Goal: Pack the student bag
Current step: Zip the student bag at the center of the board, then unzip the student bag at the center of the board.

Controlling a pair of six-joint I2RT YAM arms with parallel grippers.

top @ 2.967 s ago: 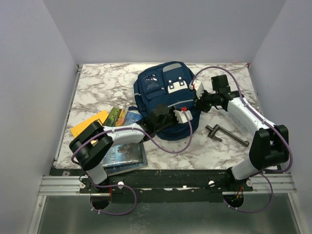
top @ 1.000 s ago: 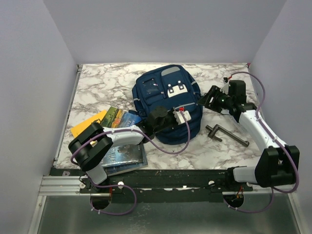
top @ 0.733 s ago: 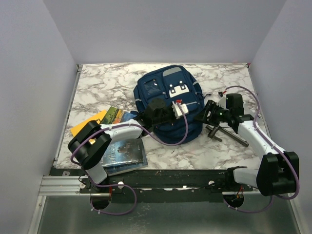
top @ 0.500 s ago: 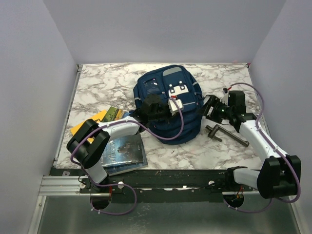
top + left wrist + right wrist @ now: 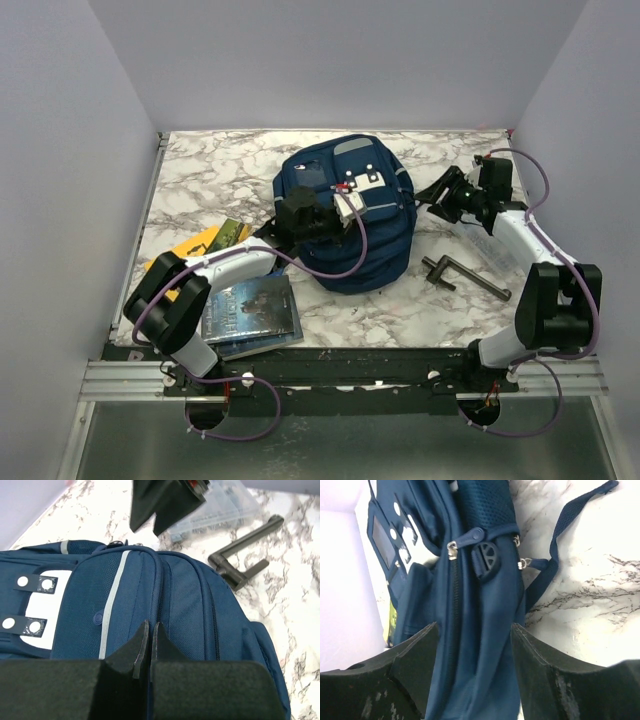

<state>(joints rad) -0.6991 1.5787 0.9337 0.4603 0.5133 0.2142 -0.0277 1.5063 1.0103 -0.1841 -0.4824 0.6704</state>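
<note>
The student bag (image 5: 350,235), navy blue with grey stripes and white clips, lies in the middle of the table. My left gripper (image 5: 368,205) reaches over its top and is shut; in the left wrist view its tips (image 5: 148,628) meet just above the bag (image 5: 180,610), beside a zip line, with nothing seen between them. At the bag's far right edge is my right gripper (image 5: 438,193), which stands open. In the right wrist view its fingers (image 5: 474,630) frame the bag's side (image 5: 485,645). A zip pull (image 5: 469,536) lies further ahead.
A dark metal crank tool (image 5: 465,275) lies right of the bag. Books sit at the left: a yellow one (image 5: 185,248), a green one (image 5: 232,232) and a dark-covered one (image 5: 250,308). A clear plastic case (image 5: 225,507) shows behind the right fingers. A loose strap (image 5: 565,525) trails on the marble.
My left gripper rose a little at the bag, staying shut. The right arm swung nearer, then back to the bag's far right edge.
</note>
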